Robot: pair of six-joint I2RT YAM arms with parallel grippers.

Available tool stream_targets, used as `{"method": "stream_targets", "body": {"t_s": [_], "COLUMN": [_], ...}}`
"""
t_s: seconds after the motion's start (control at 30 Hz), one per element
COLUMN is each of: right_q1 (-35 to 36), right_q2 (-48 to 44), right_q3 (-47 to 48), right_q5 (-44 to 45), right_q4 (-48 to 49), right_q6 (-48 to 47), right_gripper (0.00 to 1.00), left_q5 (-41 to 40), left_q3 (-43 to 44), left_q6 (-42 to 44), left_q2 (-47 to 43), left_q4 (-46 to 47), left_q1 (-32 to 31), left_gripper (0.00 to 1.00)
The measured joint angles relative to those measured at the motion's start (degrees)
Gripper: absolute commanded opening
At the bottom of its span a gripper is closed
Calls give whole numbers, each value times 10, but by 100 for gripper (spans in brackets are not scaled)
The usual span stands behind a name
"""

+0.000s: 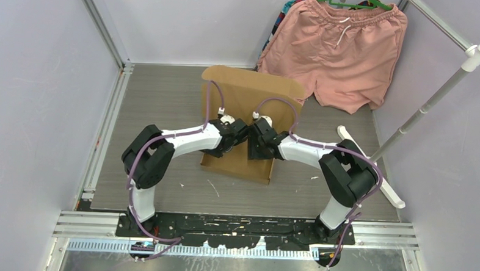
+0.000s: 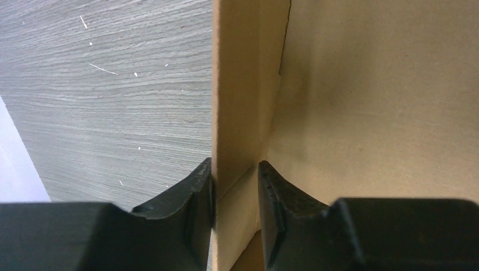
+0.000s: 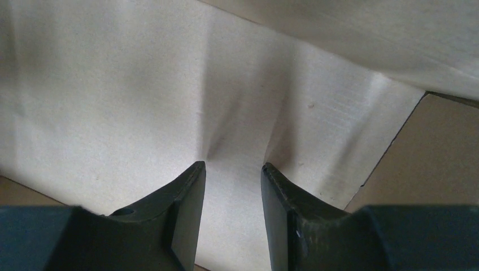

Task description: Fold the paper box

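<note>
Setting: you have a grey wood-grain table (image 1: 165, 108) boxed in by pale walls (image 1: 43, 102), with aluminium rails (image 1: 106, 136) along its left and near edges.

Item 1, the paper box (image 1: 251, 105): you will find it at the middle of the table, just ahead of both wrists. It is plain brown corrugated cardboard. Its back panel stands up and leans slightly, and its near end lies low on the table.

Item 2, left gripper (image 2: 235, 166): from above it reaches in over the left half of the box. In your left wrist view an upright cardboard wall runs between the two fingers. The outer finger (image 2: 195, 192) lies against the wall's outside face, with the table beyond it. The inner finger (image 2: 274, 197) sits inside the box. The wall is not pinched, merely straddled.

Item 3, right gripper (image 3: 233, 166): it meets the left one over the middle of the box. Its jaws stand partly apart, and the fingertips (image 3: 195, 172) are set against the face of a pale cardboard panel that is dented at both tips.

Item 4, pink shorts (image 1: 339, 54): they hang on a green hanger (image 1: 353, 0) at the far right corner, right beside the box.

Item 5, white rod (image 1: 428, 101): it slants up along the right side from a white foot (image 1: 370, 169) on the table.
</note>
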Motion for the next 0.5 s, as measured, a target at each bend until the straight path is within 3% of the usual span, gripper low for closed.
{"method": "stream_targets", "body": {"t_s": [0.1, 0.37, 0.5], "right_q1": [0, 2, 2], "right_q2": [4, 12, 18], "right_q3": [3, 5, 9], "right_q5": [2, 6, 7], "right_q4": [6, 22, 33], "right_q6": [0, 0, -1], "right_gripper": [47, 47, 47], "left_q5": [-9, -36, -49], "left_q3": [-4, -14, -26], "left_q6": [-4, -12, -12], "left_q2": [11, 14, 8], "left_q4": [0, 8, 16], "left_q1": [-3, -4, -4], "left_gripper": [39, 31, 19]}}
